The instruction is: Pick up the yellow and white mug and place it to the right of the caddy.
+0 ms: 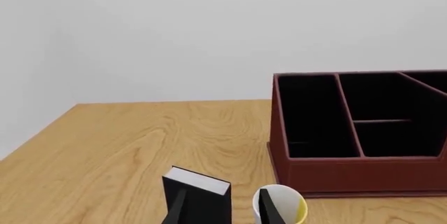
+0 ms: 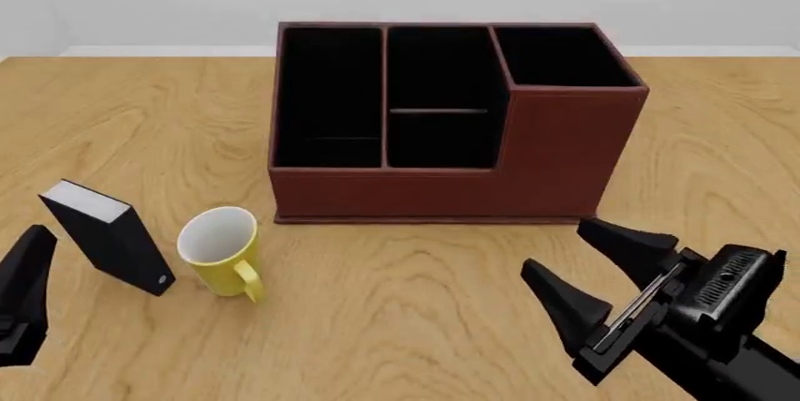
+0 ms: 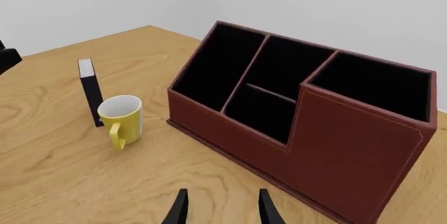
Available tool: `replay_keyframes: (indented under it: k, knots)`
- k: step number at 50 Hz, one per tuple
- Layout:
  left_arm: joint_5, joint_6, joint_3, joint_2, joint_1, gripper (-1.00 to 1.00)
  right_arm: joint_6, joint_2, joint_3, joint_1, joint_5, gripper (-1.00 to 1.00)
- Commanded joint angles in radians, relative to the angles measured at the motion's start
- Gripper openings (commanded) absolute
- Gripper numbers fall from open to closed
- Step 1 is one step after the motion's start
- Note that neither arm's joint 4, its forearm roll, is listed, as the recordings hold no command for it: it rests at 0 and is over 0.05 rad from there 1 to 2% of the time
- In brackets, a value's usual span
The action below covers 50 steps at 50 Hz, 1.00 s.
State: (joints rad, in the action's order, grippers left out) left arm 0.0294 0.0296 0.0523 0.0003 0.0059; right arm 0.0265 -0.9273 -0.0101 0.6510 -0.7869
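Two robot claws over a wooden table (image 2: 413,326), with three things on it. Biggest by far: the dark red-brown caddy (image 2: 550,162), sitting at the middle back of the table, black inside, with three open parts and one taller corner part on the right. Plain edges. Bare wood to its right.

Next in size: the right claw (image 2: 579,259), low at the front right, just in front of the caddy's tall corner. Black fingers spread wide apart, nothing between them. Well away from the mug, far off to the mug's right.

Then the left claw (image 1: 220,208), at the front left edge. Fingers apart too, gripping nothing. In the left wrist view, one finger in front of the black box, the other in front of the mug.

Then the small black box (image 2: 111,237) with a white top, standing upright, just left of the mug.

Smallest: the yellow and white mug (image 2: 223,253), upright on the table, in front of the caddy's left corner, near it but not touching. Handle pointing to the front. Close to the left claw, not held.
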Motion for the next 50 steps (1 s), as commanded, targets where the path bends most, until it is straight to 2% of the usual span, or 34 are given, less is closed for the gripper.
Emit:
replay_keyframes:
  k: [1,23,50]
  knots:
    - [0.005,0.001,0.012,0.0,0.006,1.0,0.001,-0.124,-0.019,0.04,-0.103,1.0]
    - [0.043,0.011,0.061,0.0,0.016,1.0,-0.016,-0.282,-0.072,0.076,-0.208,1.0]
    - [0.052,0.018,0.077,0.0,0.029,1.0,0.001,-0.486,-0.154,0.148,-0.304,1.0]
